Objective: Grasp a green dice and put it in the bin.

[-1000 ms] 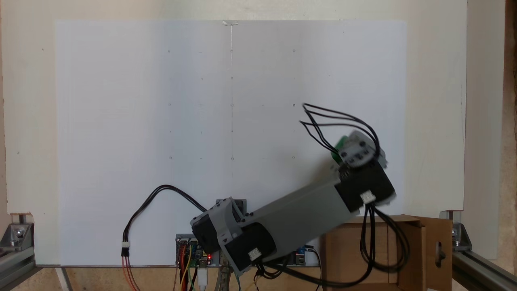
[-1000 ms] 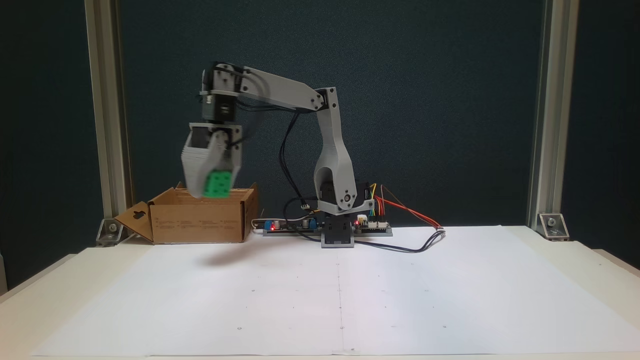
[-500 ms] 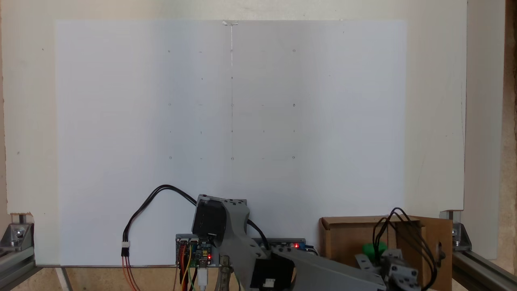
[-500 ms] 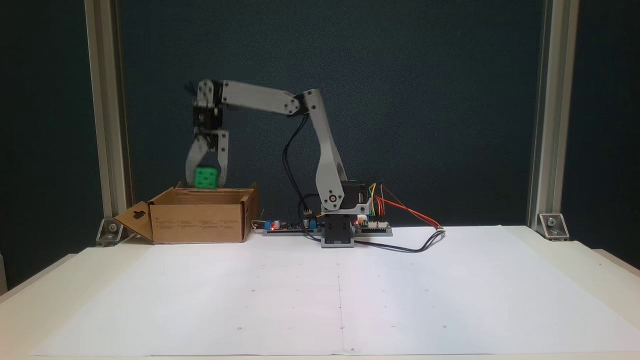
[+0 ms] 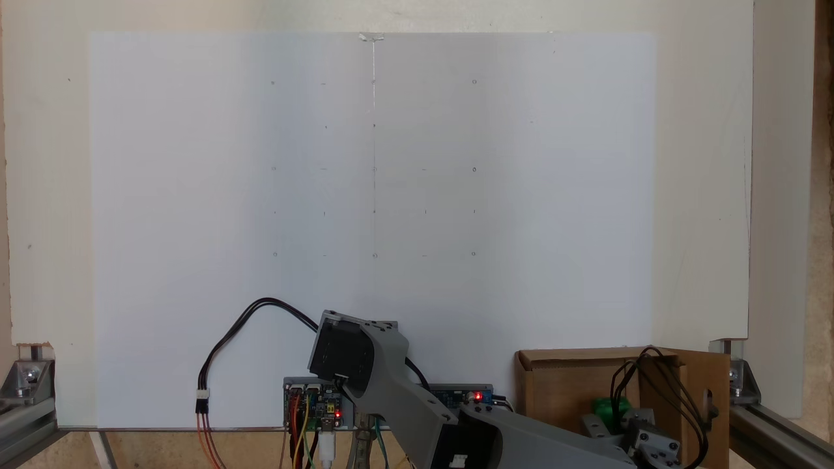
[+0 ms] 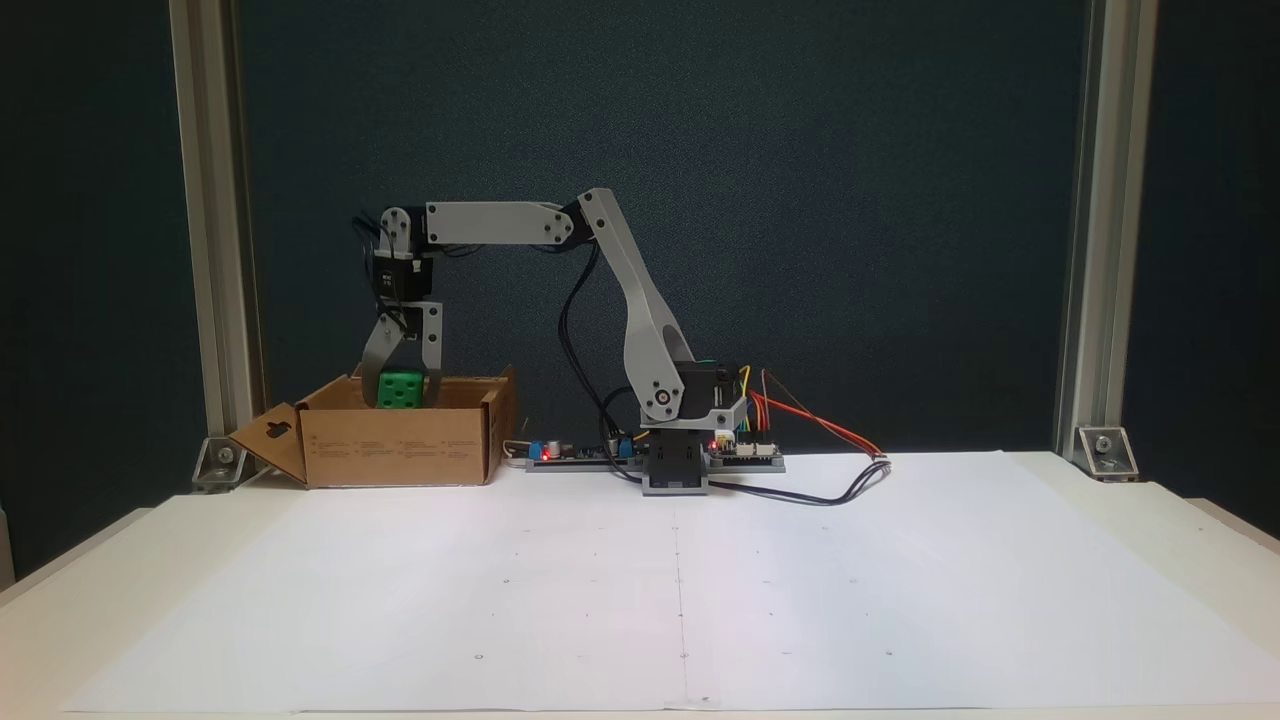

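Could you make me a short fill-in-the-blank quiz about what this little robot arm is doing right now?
1. The hand is shut on a small ____ dice.
2. The dice hangs at the open top of a brown ____ box.
3. In the fixed view from the front, the box stands to the ____ of the arm's base.
4. The flap folded out from the box has a ____-shaped cut-out.

Missing words: green; cardboard; left; keyhole
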